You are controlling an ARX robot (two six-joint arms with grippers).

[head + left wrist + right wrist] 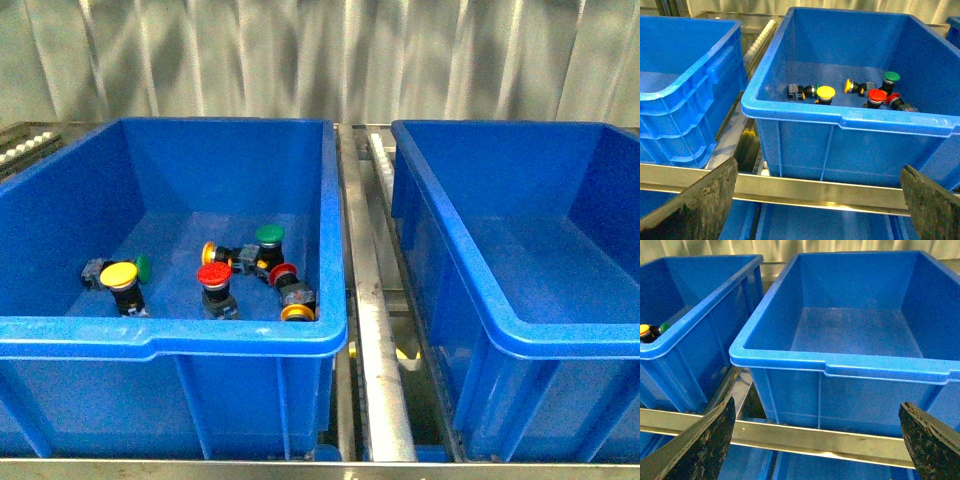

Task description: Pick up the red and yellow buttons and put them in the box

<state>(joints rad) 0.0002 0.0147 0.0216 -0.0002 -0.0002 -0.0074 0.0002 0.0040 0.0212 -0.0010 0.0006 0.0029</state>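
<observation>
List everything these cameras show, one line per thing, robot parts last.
Left bin: 1, blue, front left, holds all the buttons.
Right bin: 1, blue, front right, nothing seen inside.
Third bin: 1, blue, beside the left bin, seen only in the left wrist view.
Yellow mushroom button: 1, yellow cap, left part of the left bin's floor.
Red mushroom button: 1, red cap, middle of the left bin.
Smaller red button: 1, red, on its side to the right of the red mushroom button.
Green-capped buttons: 2, green, one at the back of the cluster, one behind the yellow.
Orange-faced buttons: 2, orange, one behind the red, one near the front wall.
Metal rail: 1, silver, between the bins.
Left gripper: 1, black, open, outside the left bin.
Right gripper: 1, black, open, outside the right bin.
</observation>
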